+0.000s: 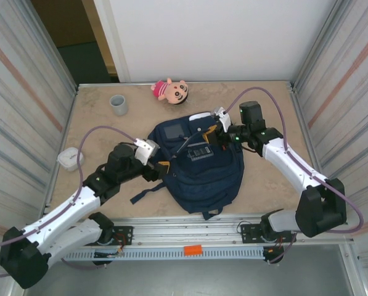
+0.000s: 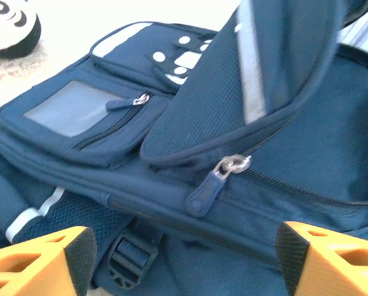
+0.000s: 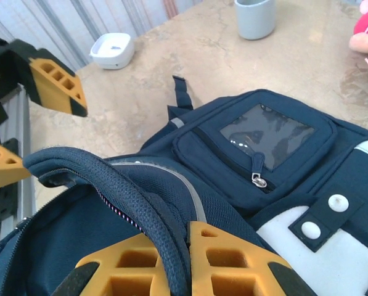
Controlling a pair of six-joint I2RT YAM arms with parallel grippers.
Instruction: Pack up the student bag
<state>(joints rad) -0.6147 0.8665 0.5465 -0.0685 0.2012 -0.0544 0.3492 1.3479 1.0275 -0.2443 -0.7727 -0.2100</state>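
The student bag point(image 1: 203, 176), a navy backpack, lies in the middle of the table. My right gripper point(image 3: 187, 265) is shut on the corded rim of its main opening point(image 3: 134, 209) and holds that flap up; it stands at the bag's far right point(image 1: 212, 131). My left gripper point(image 2: 187, 259) hangs open at the bag's left side point(image 1: 163, 166), with nothing between its orange fingers point(image 2: 48, 262). A navy zipper pull point(image 2: 208, 188) lies just ahead of them, below the raised flap point(image 2: 257, 80). The front pocket with a clear window point(image 3: 267, 132) is zipped.
A pink doll point(image 1: 169, 90) lies at the back of the table and a grey cup point(image 1: 118, 105) at the back left. A white box point(image 1: 68, 158) sits by the left wall.
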